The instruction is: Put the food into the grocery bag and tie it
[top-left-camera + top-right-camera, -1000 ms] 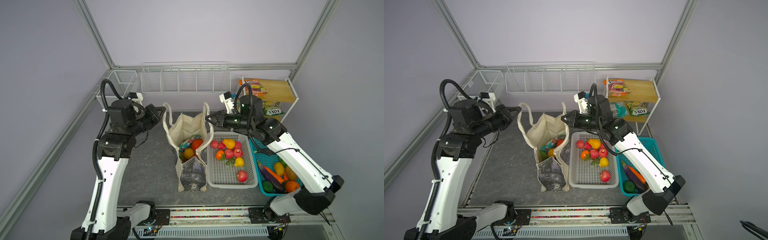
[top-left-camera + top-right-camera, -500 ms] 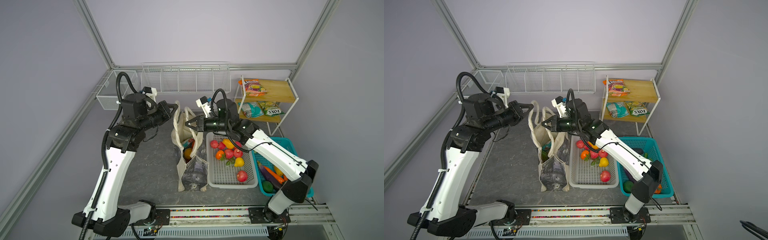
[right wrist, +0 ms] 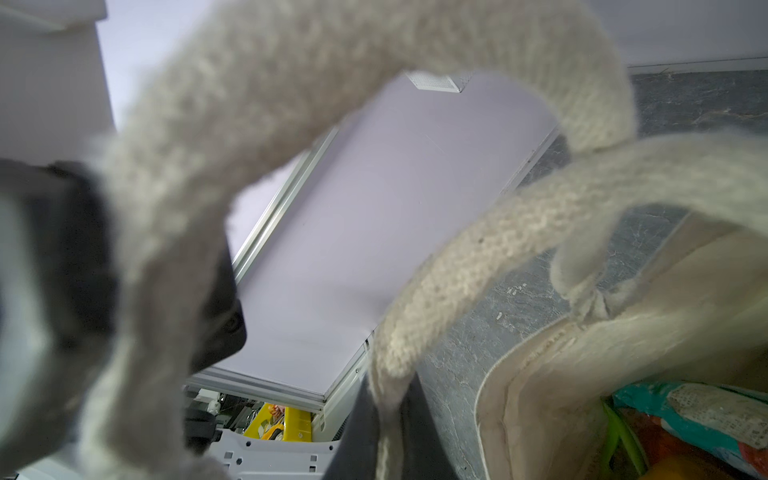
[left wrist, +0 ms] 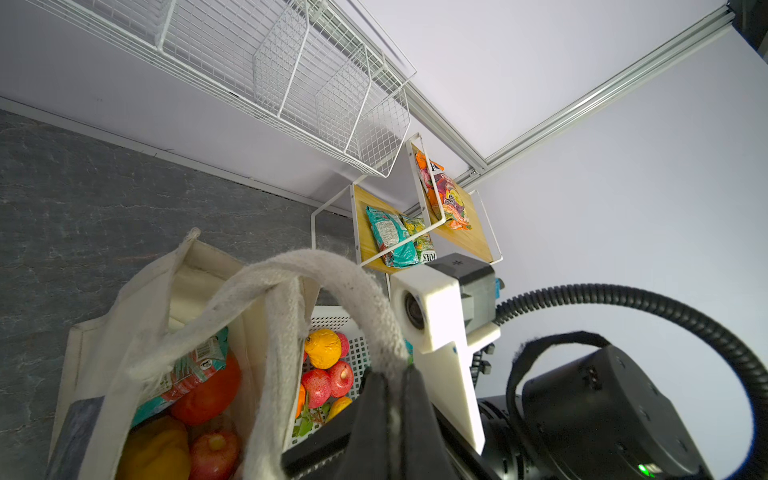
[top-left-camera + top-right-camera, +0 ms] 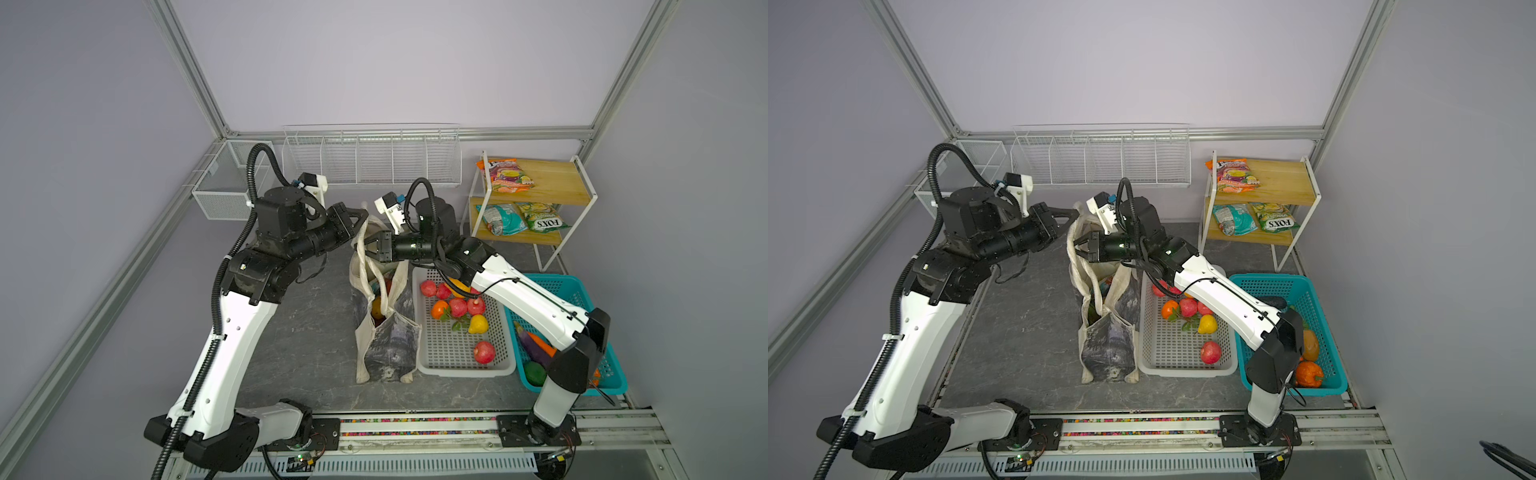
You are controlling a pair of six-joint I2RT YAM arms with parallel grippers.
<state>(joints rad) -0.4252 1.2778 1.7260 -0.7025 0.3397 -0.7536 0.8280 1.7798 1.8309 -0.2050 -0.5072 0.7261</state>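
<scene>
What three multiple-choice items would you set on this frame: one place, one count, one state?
1. In both top views, where does the white perforated plastic basket stand relative to the cream canvas tote bag?
A. Left of it
B. Right of it, alongside
C. Behind it

2. How many snack packets lie on the two-tier wooden shelf?
A. One
B. Three
C. Five

3. The left gripper and right gripper are each:
A. Open, empty
B. Shut on a fruit
C. Shut on a cream strap handle

Key:
1 B: the white basket sits between the tote and the teal plastic basket.
2 B: one packet lies on the top board and two on the lower.
3 C: each wrist view shows a strap pinched between closed jaws.
</scene>
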